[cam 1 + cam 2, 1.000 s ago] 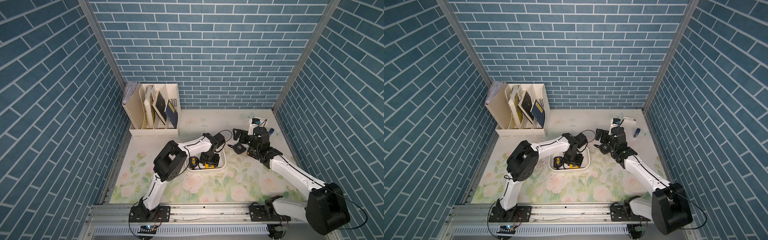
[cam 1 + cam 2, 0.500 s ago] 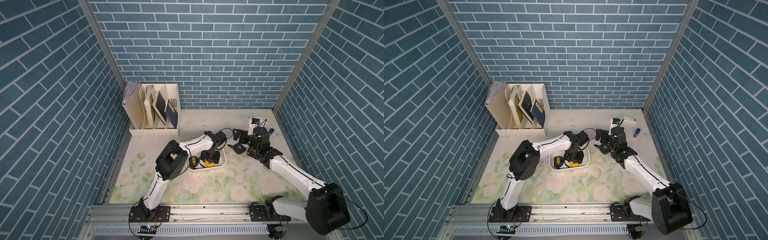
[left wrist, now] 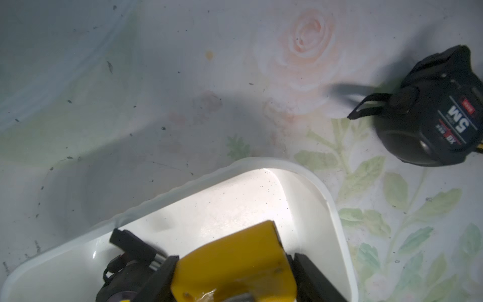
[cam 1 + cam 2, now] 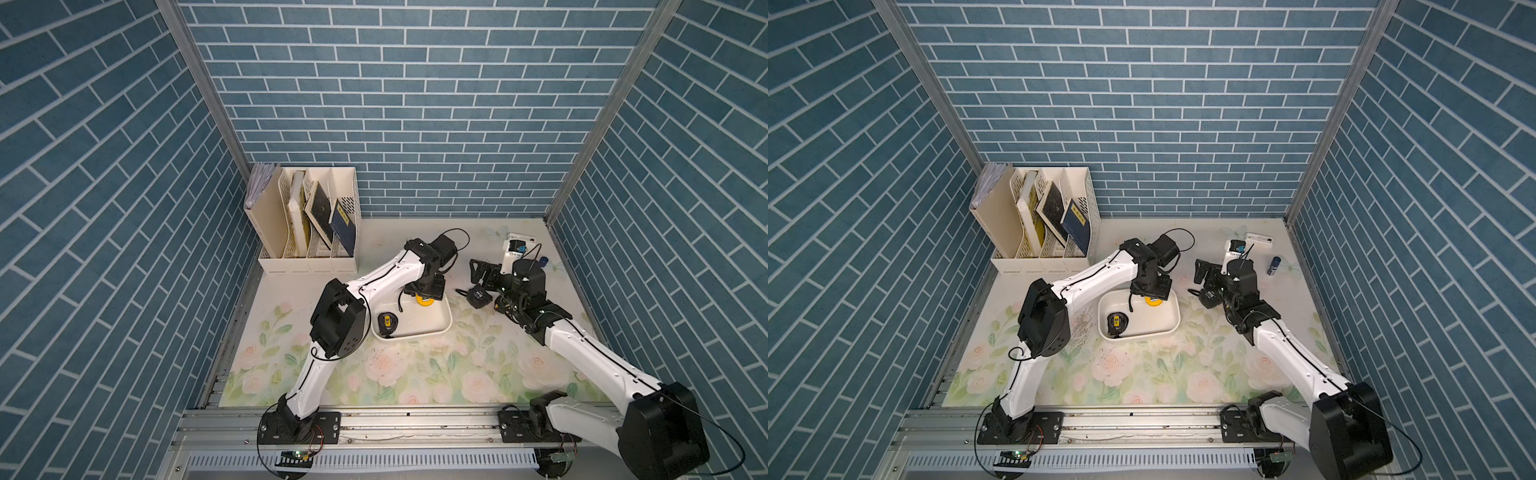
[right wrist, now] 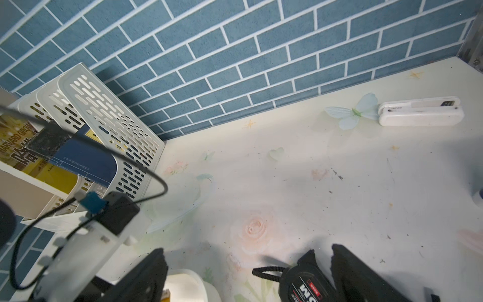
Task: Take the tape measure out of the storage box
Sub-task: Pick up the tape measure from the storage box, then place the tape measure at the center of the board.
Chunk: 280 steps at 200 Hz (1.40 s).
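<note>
Left end effector [image 3: 232, 274] shifted rearward, clamped on yellow tape measure [image 3: 235, 248] over storage box [image 3: 235, 204]. Case looks hard, slick; flat sides grip best.

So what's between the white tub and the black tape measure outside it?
Nothing: only bare flowery tabletop separates the white tub and the black tape measure, shown in the left wrist view.
</note>
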Motion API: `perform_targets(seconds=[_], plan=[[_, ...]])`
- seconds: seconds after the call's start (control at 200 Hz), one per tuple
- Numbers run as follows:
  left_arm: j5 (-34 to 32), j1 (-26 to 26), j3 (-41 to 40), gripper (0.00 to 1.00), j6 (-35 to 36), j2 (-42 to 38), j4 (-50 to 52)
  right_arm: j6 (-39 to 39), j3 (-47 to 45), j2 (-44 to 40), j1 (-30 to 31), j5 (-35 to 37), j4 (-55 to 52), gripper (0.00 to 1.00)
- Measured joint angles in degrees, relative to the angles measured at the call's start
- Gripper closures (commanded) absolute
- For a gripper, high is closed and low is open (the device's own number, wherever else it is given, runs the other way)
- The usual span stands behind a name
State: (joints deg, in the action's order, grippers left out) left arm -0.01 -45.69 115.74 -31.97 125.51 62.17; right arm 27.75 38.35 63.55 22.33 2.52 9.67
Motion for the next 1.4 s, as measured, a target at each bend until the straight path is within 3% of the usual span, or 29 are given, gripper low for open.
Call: perform_targets(seconds=[0.31,0.475,0.74,1.4], plan=[[4.8,3.6,5.6,1.0,-1.4,0.1,-3.6,7.0,-13.5,-12.0,0.0,-3.6,2.8,0.0],[9.2,4.0,-0.3,1.0,-3.1,-2.3,-11.1,9.5,-19.2,-14.4,0.0,-9.3,8.5,0.01],[14.4,4.0,-10.7,1.0,-6.3,-9.6,-20.2,9.9,-20.4,-6.8,2.7,-17.8,19.7,0.01],[17.0,4.4,-10.0,1.0,-10.3,-12.6,-28.3,8.0,-12.3,7.9,6.7,-20.3,36.3,0.03]])
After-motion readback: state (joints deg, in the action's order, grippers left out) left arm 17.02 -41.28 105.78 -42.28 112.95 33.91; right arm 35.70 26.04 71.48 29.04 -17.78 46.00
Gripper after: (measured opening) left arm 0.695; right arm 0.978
